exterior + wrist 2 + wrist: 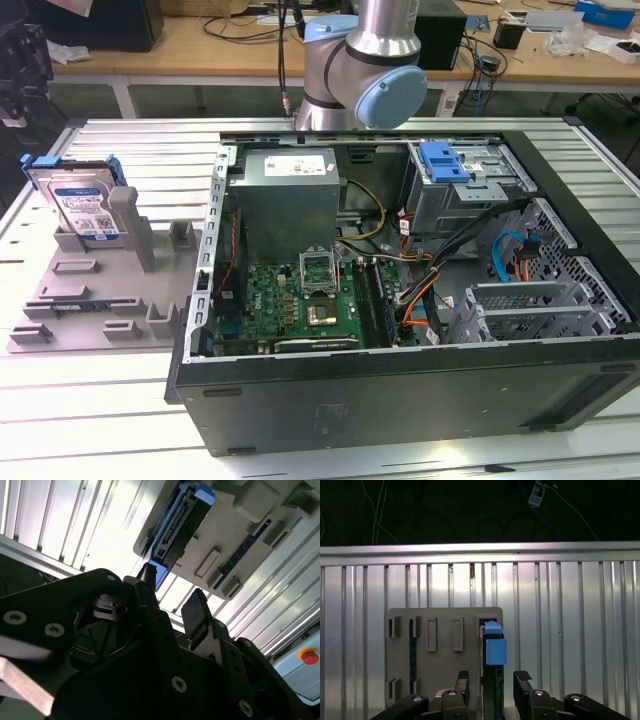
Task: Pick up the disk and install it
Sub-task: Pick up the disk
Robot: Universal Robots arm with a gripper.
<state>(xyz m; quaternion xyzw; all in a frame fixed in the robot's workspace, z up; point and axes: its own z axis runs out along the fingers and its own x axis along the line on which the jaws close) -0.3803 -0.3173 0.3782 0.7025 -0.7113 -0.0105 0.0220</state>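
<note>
We hold end effector (492, 676) open over the disk (494, 650), upright in grey holder (445, 617); if approach is off-centre, a finger cld clip carrier & jam it.

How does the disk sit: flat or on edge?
On edge: the disk stands propped in a slot of the grey holder.

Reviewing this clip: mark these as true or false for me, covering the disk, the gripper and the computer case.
1. The disk stands on edge in the grey holder. True.
2. The gripper is shut on the disk. False: it is open and holds nothing.
3. The computer case lies open, with its motherboard showing. True.
4. The disk is already installed inside the case. False: it is in the holder, outside the case, at the exterior view's left.
</note>
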